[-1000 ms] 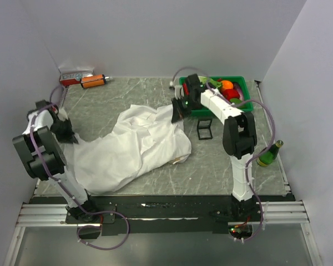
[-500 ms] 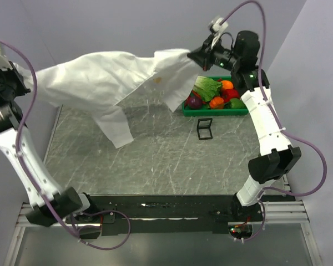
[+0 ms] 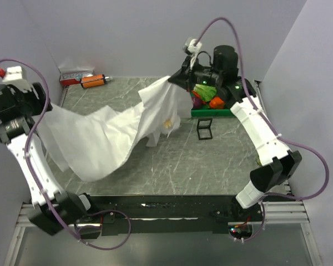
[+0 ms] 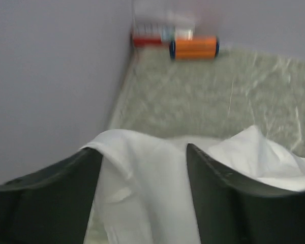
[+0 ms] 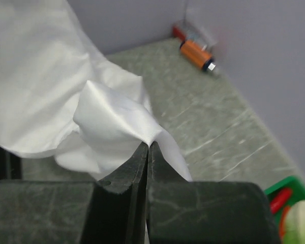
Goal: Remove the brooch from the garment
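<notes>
The white shirt hangs from my right gripper, which is raised over the table's back and shut on a pinch of cloth. From there the shirt sags through the air towards my left gripper. The brooch shows as a small gold-tan spot on the hanging folds below the right gripper. My left gripper is held up at the left edge. In the left wrist view its fingers stand wide apart and open, with the shirt's cloth lying loose between them.
A green tray of toy vegetables sits at the back right, with a small black stand in front of it. An orange cylinder and a red-and-white box lie at the back left by the wall.
The shirt was stretched high between both grippers. The left gripper has since opened and the shirt's left end is still up in the air by it. The right gripper has come lower, still holding cloth.
</notes>
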{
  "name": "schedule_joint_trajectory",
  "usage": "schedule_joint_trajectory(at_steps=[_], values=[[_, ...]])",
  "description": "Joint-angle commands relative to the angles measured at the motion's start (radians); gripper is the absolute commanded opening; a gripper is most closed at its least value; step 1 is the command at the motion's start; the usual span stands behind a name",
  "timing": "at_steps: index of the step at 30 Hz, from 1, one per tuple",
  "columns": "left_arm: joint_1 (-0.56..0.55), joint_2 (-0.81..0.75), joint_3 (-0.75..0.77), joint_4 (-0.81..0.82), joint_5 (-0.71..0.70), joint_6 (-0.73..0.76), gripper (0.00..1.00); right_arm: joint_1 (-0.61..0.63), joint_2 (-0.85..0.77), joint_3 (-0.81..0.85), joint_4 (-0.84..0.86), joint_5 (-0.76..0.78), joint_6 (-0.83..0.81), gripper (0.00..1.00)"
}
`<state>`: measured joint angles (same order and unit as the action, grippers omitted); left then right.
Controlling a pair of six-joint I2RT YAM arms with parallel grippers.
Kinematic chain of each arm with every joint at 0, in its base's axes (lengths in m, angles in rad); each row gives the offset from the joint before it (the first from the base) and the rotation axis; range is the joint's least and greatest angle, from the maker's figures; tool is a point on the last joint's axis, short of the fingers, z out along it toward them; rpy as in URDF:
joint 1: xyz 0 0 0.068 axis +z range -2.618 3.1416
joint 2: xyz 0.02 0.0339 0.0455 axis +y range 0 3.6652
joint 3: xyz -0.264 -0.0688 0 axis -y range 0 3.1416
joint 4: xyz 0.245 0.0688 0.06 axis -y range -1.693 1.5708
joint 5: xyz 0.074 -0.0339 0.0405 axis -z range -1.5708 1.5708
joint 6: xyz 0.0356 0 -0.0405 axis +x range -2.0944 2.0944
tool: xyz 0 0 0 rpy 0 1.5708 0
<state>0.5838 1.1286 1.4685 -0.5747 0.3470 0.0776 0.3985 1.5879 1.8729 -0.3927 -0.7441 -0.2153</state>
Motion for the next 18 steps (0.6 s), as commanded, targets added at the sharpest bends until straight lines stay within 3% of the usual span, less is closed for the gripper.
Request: schedule_joint_trajectory(at_steps=[1, 5, 6, 10, 14, 18], values=[[-0.024, 0.103, -0.134, 0.073, -0.003, -0.021, 0.77, 0.000, 0.103, -0.017, -0.070, 0.028, 0.076, 0.00], [-0.188, 0.039, -0.226, 0.038, 0.079, 0.154, 0.86, -0.007, 0.243, 0.041, -0.080, 0.087, 0.102, 0.00], [-0.329, -0.008, -0.256, -0.049, 0.075, 0.250, 0.86, -0.016, 0.288, 0.067, -0.081, 0.092, 0.106, 0.00], [-0.631, -0.120, -0.417, -0.267, -0.006, 0.424, 0.88, -0.026, 0.366, 0.124, -0.084, 0.074, 0.161, 0.00], [-0.737, -0.254, -0.575, -0.359, 0.001, 0.499, 0.84, -0.026, 0.354, 0.085, -0.029, 0.075, 0.188, 0.00], [-0.889, -0.293, -0.663, -0.375, -0.057, 0.479, 0.79, -0.029, 0.327, 0.036, -0.023, 0.075, 0.191, 0.00]])
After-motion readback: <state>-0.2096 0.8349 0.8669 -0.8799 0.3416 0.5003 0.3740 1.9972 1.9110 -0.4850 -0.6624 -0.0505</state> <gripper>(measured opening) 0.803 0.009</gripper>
